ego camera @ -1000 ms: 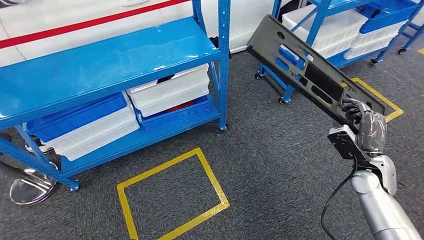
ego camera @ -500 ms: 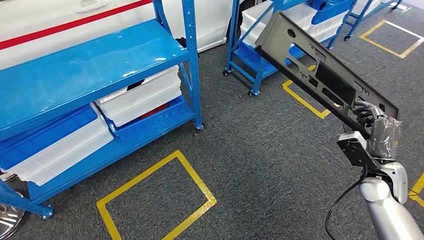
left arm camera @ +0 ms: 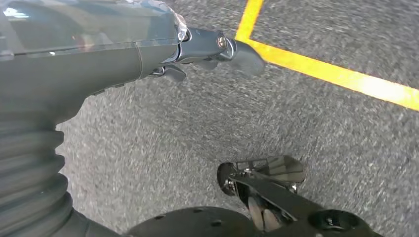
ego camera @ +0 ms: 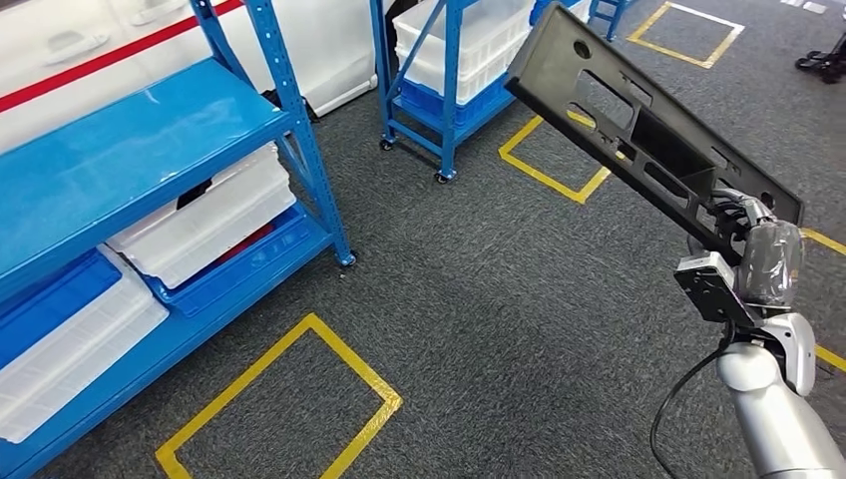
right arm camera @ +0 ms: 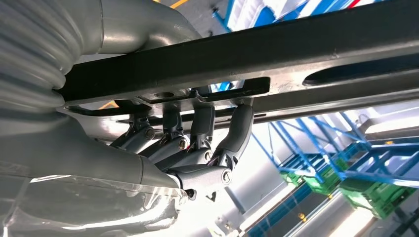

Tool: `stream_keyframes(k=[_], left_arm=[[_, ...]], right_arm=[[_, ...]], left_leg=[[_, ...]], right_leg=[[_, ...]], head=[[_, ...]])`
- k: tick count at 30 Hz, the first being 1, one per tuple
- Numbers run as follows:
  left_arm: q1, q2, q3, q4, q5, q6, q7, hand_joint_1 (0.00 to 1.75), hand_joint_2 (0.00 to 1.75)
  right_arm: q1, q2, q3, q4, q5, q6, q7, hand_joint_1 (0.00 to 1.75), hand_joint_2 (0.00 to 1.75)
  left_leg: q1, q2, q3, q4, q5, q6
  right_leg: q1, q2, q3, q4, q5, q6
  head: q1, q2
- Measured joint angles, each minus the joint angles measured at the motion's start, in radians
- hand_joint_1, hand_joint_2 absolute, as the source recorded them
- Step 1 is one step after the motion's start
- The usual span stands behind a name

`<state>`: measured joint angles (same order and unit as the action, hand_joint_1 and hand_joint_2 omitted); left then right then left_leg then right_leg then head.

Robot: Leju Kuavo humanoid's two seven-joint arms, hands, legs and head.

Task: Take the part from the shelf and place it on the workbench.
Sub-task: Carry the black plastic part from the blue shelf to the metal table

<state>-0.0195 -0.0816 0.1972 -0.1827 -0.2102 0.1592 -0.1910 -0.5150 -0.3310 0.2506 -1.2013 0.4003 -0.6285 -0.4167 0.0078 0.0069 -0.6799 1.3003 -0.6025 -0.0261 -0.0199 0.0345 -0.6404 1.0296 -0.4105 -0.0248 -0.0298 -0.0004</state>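
Note:
The part (ego camera: 638, 130) is a long flat black panel with several cut-outs. My right hand (ego camera: 763, 259) grips it by its near end, and it slants up and away to the left over the carpet. In the right wrist view the dark fingers (right arm camera: 197, 143) curl over the edge of the panel (right arm camera: 276, 54). The left hand (left arm camera: 197, 49) hangs low above the grey carpet with nothing in it, its thumb sticking out. The blue shelf (ego camera: 130, 150) stands at the left, its top level bare.
White and blue bins (ego camera: 200, 225) fill the shelf's lower levels. A second blue rack on wheels (ego camera: 449, 60) holds white bins at the top middle. Yellow tape squares (ego camera: 284, 399) (ego camera: 549, 165) mark the grey carpet, which lies open between the racks and me.
The whole picture has slid left, so the camera has turned to the right, away from the shelf. The panel stays gripped in my right hand at the same slant.

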Motion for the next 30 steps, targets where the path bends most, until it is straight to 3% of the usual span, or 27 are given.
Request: stream_keyframes(k=[2, 4, 6, 8, 10, 12, 14, 15, 16, 17, 19, 20, 21, 23, 24, 26, 28, 29, 30], left_arm=[[0.001, 0.0, 0.0, 0.0, 0.003, 0.001, -0.004, 0.0, 1.75], [0.004, 0.001, 0.001, 0.0, 0.006, 0.0, -0.008, 0.0, 1.75], [0.004, 0.003, 0.002, 0.0, 0.007, -0.002, -0.01, 0.0, 1.75], [0.003, 0.003, 0.002, 0.0, 0.004, -0.005, -0.008, 0.0, 1.75], [0.006, 0.002, 0.002, 0.0, 0.001, -0.007, -0.001, 0.0, 1.75], [0.012, 0.002, 0.003, 0.0, -0.001, -0.007, 0.01, 0.0, 1.75], [0.019, 0.002, 0.003, 0.0, -0.002, -0.005, 0.02, 0.0, 1.75], [0.021, 0.002, 0.003, 0.001, -0.001, -0.002, 0.023, 0.0, 1.75], [0.022, 0.0, 0.003, 0.001, 0.0, 0.0, 0.024, 0.0, 1.75], [0.022, -0.001, 0.003, 0.001, 0.003, 0.002, 0.023, 0.0, 1.75], [0.022, -0.004, 0.005, 0.001, 0.008, 0.007, 0.016, 0.0, 1.75], [0.022, -0.004, 0.007, 0.001, 0.011, 0.01, 0.009, 0.0, 1.75], [0.021, -0.005, 0.009, 0.001, 0.014, 0.012, 0.001, 0.0, 1.75], [0.019, -0.005, 0.012, 0.001, 0.016, 0.012, -0.015, 0.0, 1.75], [0.017, -0.005, 0.013, 0.001, 0.015, 0.011, -0.021, 0.0, 1.75], [0.017, -0.005, 0.014, 0.001, 0.01, 0.009, -0.032, 0.0, 1.75], [0.019, -0.005, 0.014, 0.001, 0.008, 0.008, -0.038, 0.0, 1.75], [0.018, -0.004, 0.014, 0.001, 0.005, 0.008, -0.04, 0.0, 1.75], [0.018, -0.003, 0.014, 0.001, 0.002, 0.006, -0.042, 0.0, 1.75]], right_arm=[[-0.013, 0.007, 0.002, 0.009, -0.001, -0.001, -0.003, 1.75, 1.75], [-0.029, 0.01, 0.002, 0.012, -0.004, -0.002, -0.004, 1.75, 1.75], [-0.039, 0.011, 0.002, 0.01, -0.008, -0.006, -0.002, 1.75, 1.75], [-0.034, 0.006, 0.0, 0.001, -0.012, -0.009, 0.002, 1.75, 1.75], [-0.024, -0.005, -0.004, -0.015, -0.008, -0.013, 0.008, 1.75, 1.75], [-0.014, -0.011, -0.007, -0.034, 0.008, -0.018, 0.02, 1.75, 1.75], [0.001, -0.012, -0.007, -0.051, 0.03, -0.019, 0.035, 1.75, 1.75], [0.011, -0.012, -0.007, -0.06, 0.042, -0.017, 0.043, 1.75, 1.75], [0.019, -0.014, -0.007, -0.068, 0.054, -0.014, 0.052, 1.75, 1.75], [0.025, -0.016, -0.007, -0.078, 0.067, -0.011, 0.061, 1.75, 1.75], [0.03, -0.021, -0.007, -0.101, 0.091, -0.005, 0.074, 1.75, 1.75], [0.034, -0.024, -0.007, -0.114, 0.1, -0.003, 0.078, 1.75, 1.75], [0.041, -0.027, -0.008, -0.127, 0.108, -0.003, 0.08, 1.75, 1.75], [0.063, -0.038, -0.011, -0.15, 0.118, -0.005, 0.082, 1.75, 1.75], [0.076, -0.046, -0.015, -0.161, 0.117, -0.007, 0.079, 1.75, 1.75], [0.094, -0.065, -0.024, -0.179, 0.096, -0.009, 0.067, 1.75, 1.75], [0.101, -0.081, -0.032, -0.192, 0.065, -0.009, 0.055, 1.75, 1.75], [0.102, -0.086, -0.033, -0.195, 0.053, -0.006, 0.051, 1.75, 1.75], [0.101, -0.09, -0.033, -0.196, 0.047, -0.002, 0.049, 1.75, 1.75]], left_leg=[[0.0, -0.012, 0.04, -0.088, 0.062, 0.009], [0.001, -0.054, 0.099, -0.222, 0.118, 0.021], [-0.001, -0.077, 0.124, -0.28, 0.131, 0.028], [-0.002, -0.059, 0.129, -0.29, 0.138, 0.035], [0.001, -0.036, 0.136, -0.311, 0.152, 0.047], [0.0, -0.01, 0.138, -0.323, 0.16, 0.055], [-0.003, 0.017, 0.136, -0.323, 0.159, 0.057], [-0.004, 0.03, 0.135, -0.321, 0.158, 0.056], [-0.004, 0.043, 0.135, -0.319, 0.156, 0.055], [-0.004, 0.055, 0.134, -0.315, 0.153, 0.052], [-0.008, 0.077, 0.134, -0.304, 0.143, 0.043], [-0.01, 0.086, 0.134, -0.299, 0.137, 0.037], [-0.012, 0.095, 0.136, -0.297, 0.133, 0.031], [-0.014, 0.113, 0.14, -0.296, 0.128, 0.02], [-0.012, 0.108, 0.14, -0.291, 0.122, 0.015], [-0.006, 0.064, 0.118, -0.236, 0.08, 0.006], [-0.002, 0.015, 0.062, -0.105, 0.01, 0.003], [-0.002, 0.006, 0.033, -0.04, -0.014, 0.002], [-0.002, 0.002, 0.017, -0.003, -0.02, 0.002]], right_leg=[[0.002, 0.027, 0.0, 0.002, 0.002, 0.002], [0.002, 0.051, -0.002, 0.004, 0.005, 0.008], [-0.001, 0.072, -0.008, 0.003, 0.012, 0.02], [-0.005, 0.09, -0.012, -0.004, 0.019, 0.035], [-0.002, 0.058, -0.026, 0.018, 0.002, 0.044], [0.0, 0.002, -0.073, 0.116, -0.057, 0.049], [-0.004, -0.021, -0.126, 0.234, -0.108, 0.056], [-0.006, -0.026, -0.134, 0.257, -0.11, 0.059], [-0.008, -0.031, -0.122, 0.241, -0.096, 0.061], [-0.009, -0.042, -0.09, 0.188, -0.069, 0.063], [-0.007, -0.087, -0.016, 0.058, -0.028, 0.058], [-0.003, -0.103, 0.006, 0.019, -0.02, 0.051], [0.001, -0.109, 0.013, 0.004, -0.021, 0.042], [0.005, -0.087, 0.011, 0.004, -0.019, 0.028], [0.003, -0.077, 0.011, 0.001, -0.017, 0.022], [-0.001, -0.058, 0.011, -0.003, -0.013, 0.008], [-0.001, -0.037, 0.007, -0.004, -0.01, -0.001], [0.001, -0.023, 0.006, -0.003, -0.009, -0.003], [0.002, -0.009, 0.005, -0.003, -0.008, -0.003]], head=[[0.0, 0.0], [0.0, 0.0], [0.0, 0.0], [0.0, 0.0], [0.0, 0.0], [0.001, 0.0], [0.001, 0.0], [0.001, 0.0], [0.001, 0.0], [0.001, 0.0], [0.001, 0.0], [0.001, 0.0], [0.001, 0.0], [0.001, 0.0], [0.001, 0.0], [0.001, 0.0], [0.001, 0.0], [0.0, 0.0], [0.0, 0.0]])
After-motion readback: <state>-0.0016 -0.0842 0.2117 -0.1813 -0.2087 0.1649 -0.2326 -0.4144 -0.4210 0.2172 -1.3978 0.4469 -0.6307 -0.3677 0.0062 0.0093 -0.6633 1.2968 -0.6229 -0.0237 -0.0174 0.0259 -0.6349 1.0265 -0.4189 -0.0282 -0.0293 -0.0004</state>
